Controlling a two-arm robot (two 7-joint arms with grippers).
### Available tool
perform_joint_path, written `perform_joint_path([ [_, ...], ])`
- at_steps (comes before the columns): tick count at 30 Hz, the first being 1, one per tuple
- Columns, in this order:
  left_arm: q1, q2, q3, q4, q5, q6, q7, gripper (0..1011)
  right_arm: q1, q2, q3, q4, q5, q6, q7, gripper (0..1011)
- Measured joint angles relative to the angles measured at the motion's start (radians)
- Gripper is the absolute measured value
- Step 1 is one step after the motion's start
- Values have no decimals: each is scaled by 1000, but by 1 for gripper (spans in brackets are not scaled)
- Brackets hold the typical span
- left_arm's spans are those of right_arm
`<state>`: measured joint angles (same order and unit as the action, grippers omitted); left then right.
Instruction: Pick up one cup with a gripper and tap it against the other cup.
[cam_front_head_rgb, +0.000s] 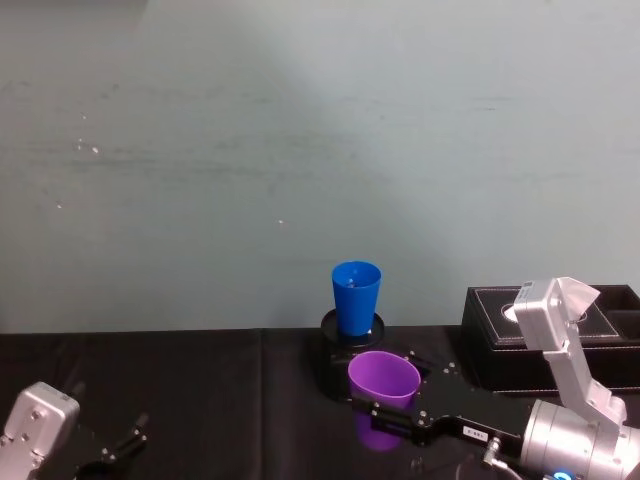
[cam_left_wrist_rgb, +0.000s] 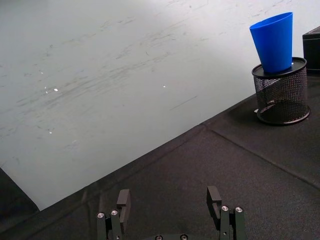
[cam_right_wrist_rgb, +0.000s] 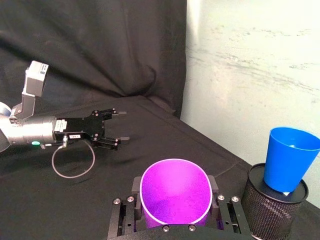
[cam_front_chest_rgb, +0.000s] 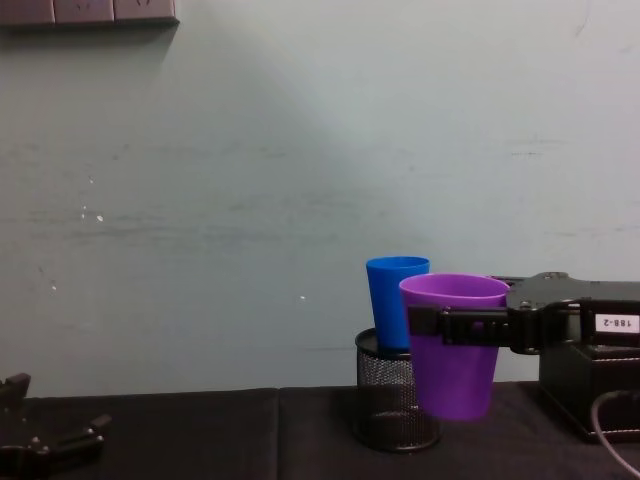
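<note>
wall (cam_front_head_rgb: 300, 150): pale, scuffed, and rises straight behind the back edge of the tabletop.
tabletop (cam_front_head_rgb: 200, 390): covered in black cloth with a seam running from front to back near its middle.
right arm (cam_front_head_rgb: 575, 440): silver and cylindrical with a blue light, reaching in over the front right corner of the tabletop towards its middle.
black box (cam_front_head_rgb: 490, 350): sits at the back right corner of the tabletop, partly behind the right arm.
left gripper (cam_left_wrist_rgb: 169, 198): black, low over the front left corner of the tabletop, with its fingers spread apart and nothing between them.
right gripper (cam_front_chest_rgb: 455, 326): slim and black with a white label (cam_front_head_rgb: 475, 433), its fingers clamped on either side of the purple cup just below the rim.
mesh pen holder (cam_left_wrist_rgb: 281, 92): a black wire cylinder standing near the back edge, right of the tabletop's middle.
purple cup (cam_front_head_rgb: 383, 380): a smooth, handleless plastic tumbler that tapers to a narrower base. It is mouth up and roughly upright, held off the cloth just in front of the mesh pen holder. The right wrist view shows a gap between the two.
blue cup (cam_front_head_rgb: 356, 295): a bright, smooth tapered tumbler, slightly narrower than the purple cup. Its base sits on the flat, closed top of the upturned mesh pen holder, leaning a little, with its rim higher than the purple one.
</note>
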<state>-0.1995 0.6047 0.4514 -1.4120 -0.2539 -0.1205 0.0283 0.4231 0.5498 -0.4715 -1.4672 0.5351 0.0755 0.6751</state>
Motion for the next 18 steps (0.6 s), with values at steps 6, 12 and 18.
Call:
perform_joint_path([
  [6,0,0,0,0,0,0,0,1000,0,0,0,0,0,0,0,735],
  [12,0,0,0,0,0,0,0,1000,0,0,0,0,0,0,0,735],
  [18,0,0,0,0,0,0,0,1000,0,0,0,0,0,0,0,735],
])
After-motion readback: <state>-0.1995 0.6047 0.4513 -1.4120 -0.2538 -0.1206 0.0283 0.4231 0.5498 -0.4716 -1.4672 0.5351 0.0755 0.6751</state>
